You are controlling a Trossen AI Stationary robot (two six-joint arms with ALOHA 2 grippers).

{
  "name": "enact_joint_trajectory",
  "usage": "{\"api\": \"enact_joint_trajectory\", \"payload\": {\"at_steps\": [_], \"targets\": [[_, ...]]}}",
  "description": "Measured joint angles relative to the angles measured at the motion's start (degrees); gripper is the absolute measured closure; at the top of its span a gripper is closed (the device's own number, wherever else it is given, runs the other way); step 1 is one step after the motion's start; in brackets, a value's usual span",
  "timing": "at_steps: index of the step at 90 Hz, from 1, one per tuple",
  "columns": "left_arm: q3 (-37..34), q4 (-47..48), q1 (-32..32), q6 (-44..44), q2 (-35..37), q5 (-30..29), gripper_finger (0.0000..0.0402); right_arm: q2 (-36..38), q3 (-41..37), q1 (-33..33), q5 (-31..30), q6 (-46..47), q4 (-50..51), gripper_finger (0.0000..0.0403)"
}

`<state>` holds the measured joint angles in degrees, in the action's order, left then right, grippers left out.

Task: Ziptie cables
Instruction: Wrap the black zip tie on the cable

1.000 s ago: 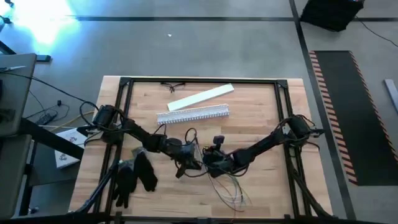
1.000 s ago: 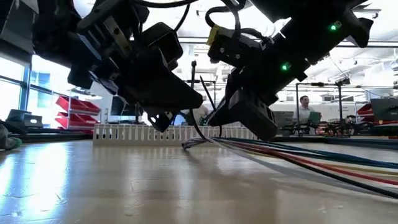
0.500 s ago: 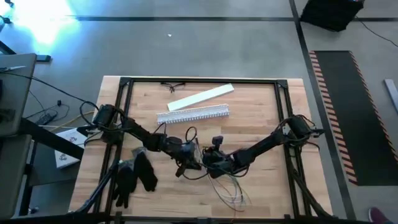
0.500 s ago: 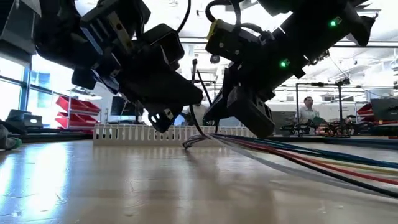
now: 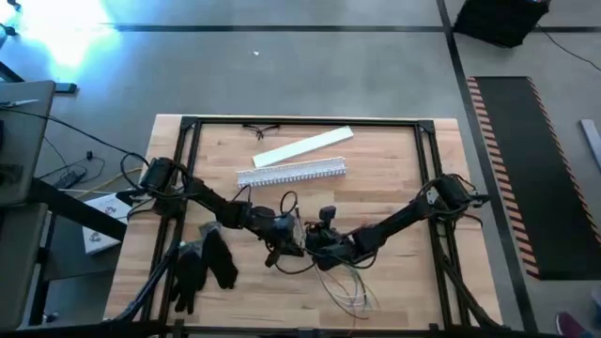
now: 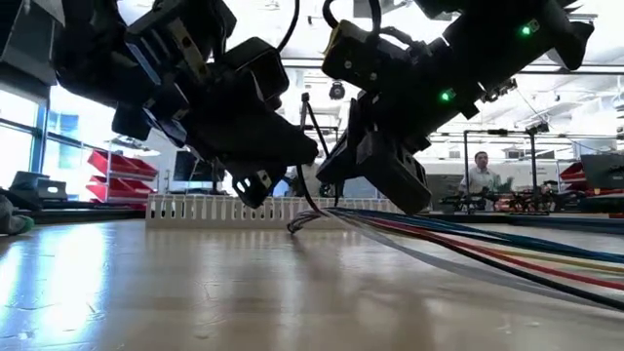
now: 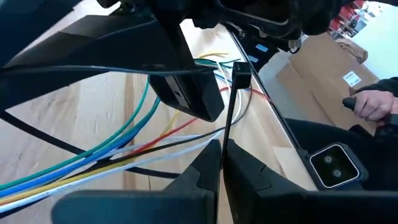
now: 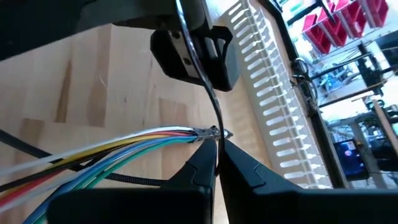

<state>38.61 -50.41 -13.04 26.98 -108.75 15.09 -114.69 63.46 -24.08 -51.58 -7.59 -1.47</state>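
— What do we see on the wooden table (image 5: 394,160)?

— We see both dark arms reaching in from opposite sides and meeting near the middle of the table, a little toward its front edge. Behind them lies the white slotted channel (image 5: 291,173), with a flat white strip (image 5: 302,146) angled just beyond it. A pair of black gloves (image 5: 202,263) rests by the left arm, near the front left of the table.

— And where are the cables (image 5: 343,286)?

— We find them fanned out loose on the wood in front of the right arm. From there they gather into one bundle that runs up to the two grippers, and its ends sit just beside the right fingertips.

— How do we read the left gripper (image 7: 222,144)?

— We see its fingers pinched to a narrow slit on a thin black zip tie (image 7: 229,112), which rises from the tips to its square head above the coloured wires.

— And the right gripper (image 8: 218,144)?

— We see it closed just as narrowly, nose to nose with the left. The same black strap curves down into its fingertips, right beside the cable ends.
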Motion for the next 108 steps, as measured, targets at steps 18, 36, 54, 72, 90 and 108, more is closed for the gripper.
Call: {"api": "enact_joint_trajectory", "payload": {"at_steps": [18,36,54,72,90,108], "targets": [[0.0,0.0,0.0,0.0,0.0,0.0,0.0402,0.0,0.0,-0.1,-0.4,-3.8,-0.4,0.0403],[0.0,0.0,0.0,0.0,0.0,0.0,0.0402,0.0,0.0,-0.1,-0.4,-8.1,-2.6,0.0403],[0.0,0.0,0.0,0.0,0.0,0.0,0.0402,0.0,0.0,-0.1,-0.5,-9.4,-3.9,0.0403],[0.0,0.0,0.0,0.0,0.0,0.0,0.0402,0.0,0.0,-0.4,-0.5,-9.4,-3.9,0.0403],[0.0,0.0,0.0,0.1,0.0,1.9,0.0402,0.0,0.0,-0.8,-0.5,-10.0,-3.9,0.0403],[0.0,0.0,-0.1,0.5,0.0,2.9,0.0402,0.0,0.0,-0.6,-0.5,-8.9,-3.9,0.0403]]}}
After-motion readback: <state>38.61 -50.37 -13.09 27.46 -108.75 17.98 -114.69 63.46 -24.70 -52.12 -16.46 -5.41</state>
